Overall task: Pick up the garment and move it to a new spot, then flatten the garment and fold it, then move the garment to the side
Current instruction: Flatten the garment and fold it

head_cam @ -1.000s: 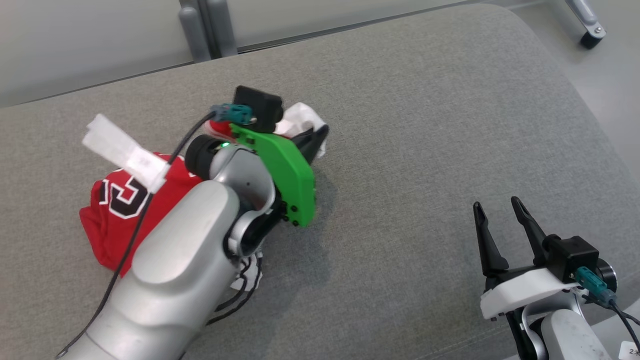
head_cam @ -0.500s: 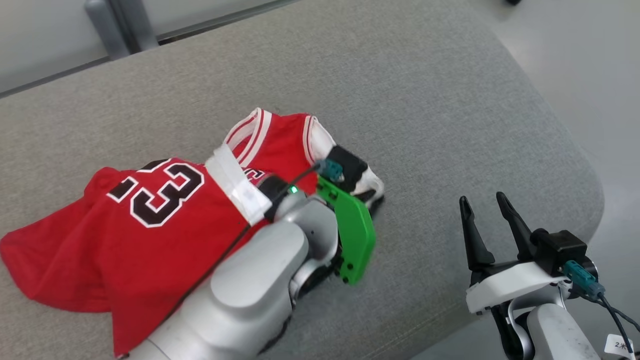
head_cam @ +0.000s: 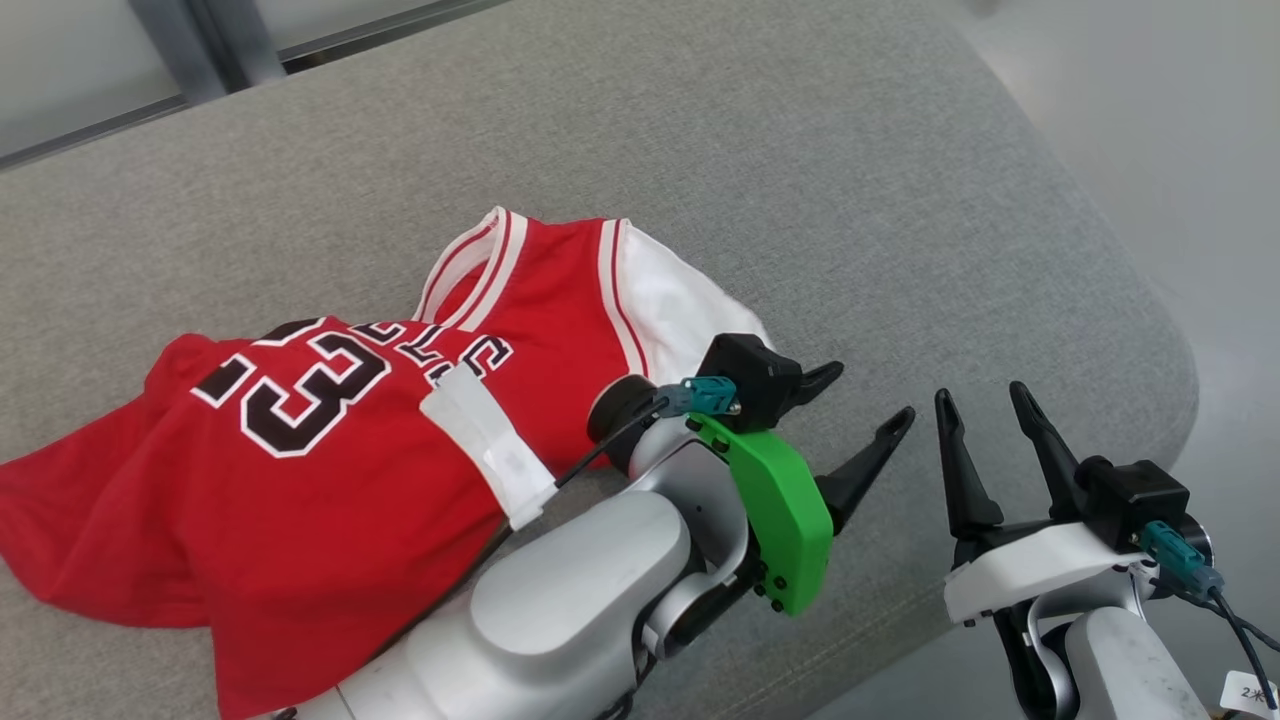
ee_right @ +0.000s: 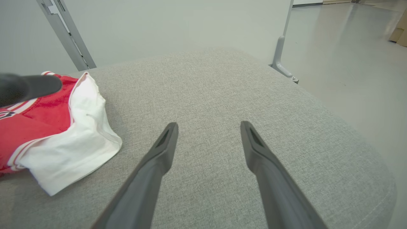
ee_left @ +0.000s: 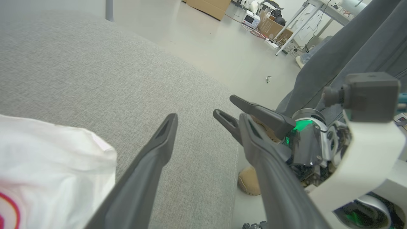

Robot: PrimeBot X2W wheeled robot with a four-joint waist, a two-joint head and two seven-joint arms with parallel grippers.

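Now garment (head_cam: 330, 500) long axis diagonal, collar (head_cam: 468, 268) probably far-right; left gripper (head_cam: 870, 393), right gripper (head_cam: 980, 394) spread.

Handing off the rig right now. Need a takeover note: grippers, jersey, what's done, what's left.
Jersey: on the cushion, partly spread, number up, wrinkled.
Left gripper: open, empty, by the white sleeve.
Right gripper: open, empty, over the cushion.
Done: jersey set down, neither gripper holding it.
Left: flatten, fold, move aside.
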